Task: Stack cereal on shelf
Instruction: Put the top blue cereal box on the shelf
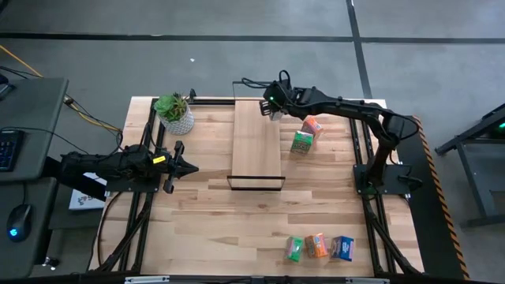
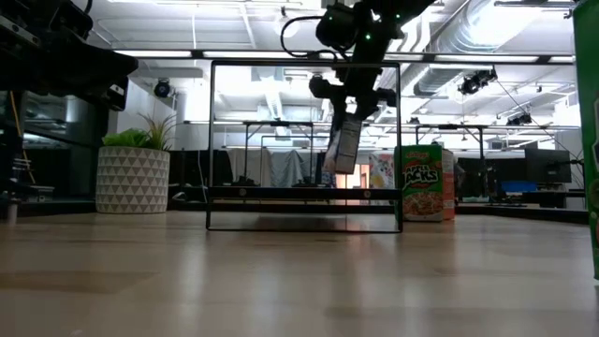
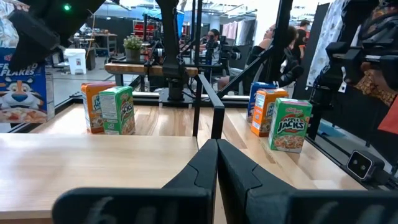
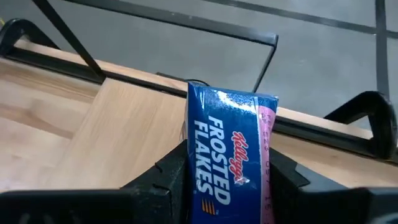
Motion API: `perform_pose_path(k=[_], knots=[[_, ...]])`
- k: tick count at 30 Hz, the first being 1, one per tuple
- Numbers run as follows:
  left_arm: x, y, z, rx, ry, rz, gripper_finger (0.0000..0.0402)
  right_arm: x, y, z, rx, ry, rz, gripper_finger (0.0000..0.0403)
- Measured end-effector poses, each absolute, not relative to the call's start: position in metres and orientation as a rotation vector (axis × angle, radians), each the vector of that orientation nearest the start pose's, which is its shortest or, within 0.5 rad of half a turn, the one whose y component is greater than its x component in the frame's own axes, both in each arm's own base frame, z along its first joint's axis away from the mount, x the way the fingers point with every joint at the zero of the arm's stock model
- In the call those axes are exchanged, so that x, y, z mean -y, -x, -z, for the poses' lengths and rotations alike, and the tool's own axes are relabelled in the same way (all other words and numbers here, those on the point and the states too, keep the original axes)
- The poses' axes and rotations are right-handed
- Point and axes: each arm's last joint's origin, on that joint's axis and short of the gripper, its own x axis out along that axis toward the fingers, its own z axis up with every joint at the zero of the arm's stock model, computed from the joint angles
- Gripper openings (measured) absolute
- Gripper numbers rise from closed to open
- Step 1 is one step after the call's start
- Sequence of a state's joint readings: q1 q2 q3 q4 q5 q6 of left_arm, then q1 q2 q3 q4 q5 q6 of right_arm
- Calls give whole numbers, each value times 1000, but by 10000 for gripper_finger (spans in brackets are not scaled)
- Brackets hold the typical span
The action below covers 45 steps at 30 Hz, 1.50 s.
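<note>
The shelf (image 1: 256, 146) is a light-wood plank with a black wire frame, standing mid-table. My right gripper (image 1: 272, 108) is over the shelf's far end, shut on a blue Frosted Flakes box (image 4: 229, 149), which also shows in the low view (image 2: 344, 140). A green box (image 1: 301, 143) and an orange box (image 1: 312, 126) stand on the table right of the shelf. A green (image 1: 293, 249), an orange (image 1: 317, 245) and a blue box (image 1: 342, 248) stand at the near right. My left gripper (image 1: 189, 167) is shut and empty, left of the shelf. My right gripper pinches the blue box between its two fingers (image 4: 169, 171), on two opposite sides near its upper end (image 4: 214, 180). The fingers come in at a slant, pointing half down. The box hangs below them, slightly tilted, its lower end (image 2: 342, 168) clear above the plank (image 2: 304, 194).
A potted plant (image 1: 175, 113) in a white pot stands at the far left of the shelf. The shelf's wire frame (image 2: 304, 64) rises high over the plank. Black arm-mount rails (image 1: 138, 189) run along the table's left and right sides.
</note>
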State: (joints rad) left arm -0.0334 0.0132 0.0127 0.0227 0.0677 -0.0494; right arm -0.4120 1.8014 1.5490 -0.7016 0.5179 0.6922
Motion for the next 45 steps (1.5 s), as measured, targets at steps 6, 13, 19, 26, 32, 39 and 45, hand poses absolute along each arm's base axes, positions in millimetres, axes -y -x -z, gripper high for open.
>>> perform_pose_path(k=[6, 13, 19, 26, 32, 39, 45], knots=[[5, -98, -169, 20, 49, 101, 3, 165, -358, -269, -664, -539, 1147, 134], [5, -98, -169, 20, 49, 101, 3, 167, -360, -259, -677, -524, 1206, 134], [5, -98, -169, 20, 49, 102, 3, 169, -360, -259, -666, -523, 1212, 134], [5, -98, -169, 20, 49, 101, 3, 170, -363, -251, -677, -517, 1224, 134], [5, -98, -169, 20, 49, 102, 3, 172, -364, -248, -682, -496, 1238, 134], [5, -98, -169, 20, 49, 102, 3, 172, -364, -248, -688, -488, 1235, 165], [5, -98, -169, 20, 49, 101, 3, 171, -365, -249, -659, -519, 1244, 222]])
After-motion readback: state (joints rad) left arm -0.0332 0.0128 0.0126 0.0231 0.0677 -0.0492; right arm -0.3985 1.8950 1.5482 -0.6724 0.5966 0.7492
